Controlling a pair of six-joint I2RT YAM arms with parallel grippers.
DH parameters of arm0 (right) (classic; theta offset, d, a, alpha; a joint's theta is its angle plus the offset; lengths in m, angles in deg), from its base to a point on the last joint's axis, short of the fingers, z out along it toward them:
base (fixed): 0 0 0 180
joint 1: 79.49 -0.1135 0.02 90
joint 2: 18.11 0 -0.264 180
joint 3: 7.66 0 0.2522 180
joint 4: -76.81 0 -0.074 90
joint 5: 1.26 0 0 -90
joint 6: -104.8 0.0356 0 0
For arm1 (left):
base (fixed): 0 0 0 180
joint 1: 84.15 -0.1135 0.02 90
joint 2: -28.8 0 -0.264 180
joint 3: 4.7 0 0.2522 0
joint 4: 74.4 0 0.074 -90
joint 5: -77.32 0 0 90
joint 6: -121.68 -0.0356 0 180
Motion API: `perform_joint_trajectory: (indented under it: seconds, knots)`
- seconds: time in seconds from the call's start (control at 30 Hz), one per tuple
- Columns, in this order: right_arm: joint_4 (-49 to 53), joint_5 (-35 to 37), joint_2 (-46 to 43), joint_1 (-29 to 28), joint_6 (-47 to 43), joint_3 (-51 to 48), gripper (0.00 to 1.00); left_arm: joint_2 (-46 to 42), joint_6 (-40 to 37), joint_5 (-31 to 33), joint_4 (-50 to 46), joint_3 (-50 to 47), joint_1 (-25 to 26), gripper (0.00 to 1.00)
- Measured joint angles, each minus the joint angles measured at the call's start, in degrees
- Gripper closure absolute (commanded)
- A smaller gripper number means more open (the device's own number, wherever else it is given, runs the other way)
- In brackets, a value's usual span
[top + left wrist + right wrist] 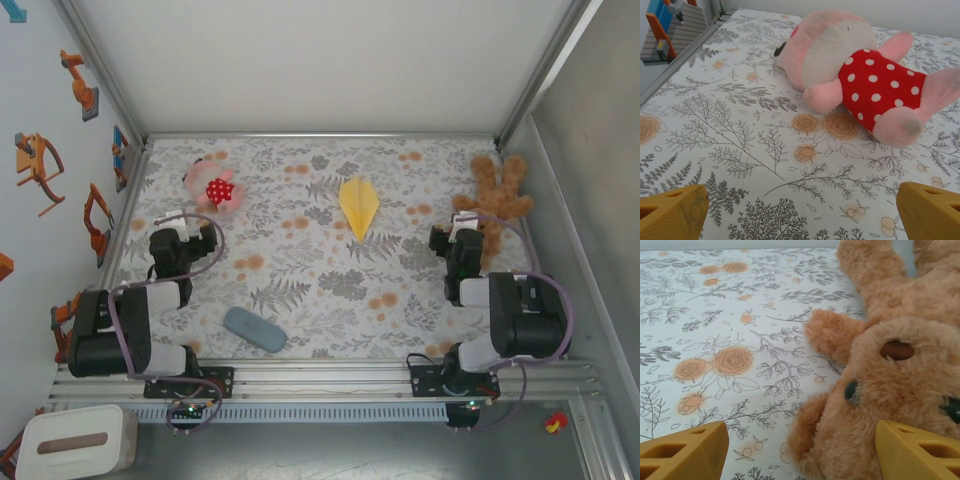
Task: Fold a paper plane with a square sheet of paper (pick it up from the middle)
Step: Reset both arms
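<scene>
Lying flat on the floral tabletop (300,290), toward the far side and about midway between left and right, the paper plane (358,205) shows as a slim yellow dart (narrow tip toward the near edge). Both arms sit well apart from it. The left end effector (802,212) has its yellow fingers spread wide with nothing between them, facing a pink plush toy in a red polka-dot dress (860,75). The right end effector (800,450) is also spread apart and gripping nothing, its tips just beside the brown teddy bear (890,380). A grey-blue oblong pad (254,329) rests near the left of the near edge.
</scene>
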Motion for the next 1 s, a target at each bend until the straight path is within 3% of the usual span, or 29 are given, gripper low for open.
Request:
perform_joint_trajectory:
  seconds: [0.2, 0.27, 1.0]
  knots:
    - [-1.8, -3.8, 1.9, 0.5, 0.0, 1.0, 0.22, 5.3, -1.0, -3.5, 0.4, 2.8, 0.0, 0.04]
    - [-1.4, -4.5, 2.0, 0.5, 0.3, 1.8, 0.01, 6.3, -1.0, -3.7, 2.0, 3.1, 0.0, 0.04]
    - [-0.2, -5.4, 2.0, 0.7, 0.2, 3.0, 0.01, 7.2, -1.8, 1.4, 1.7, 3.9, 2.0, 0.04]
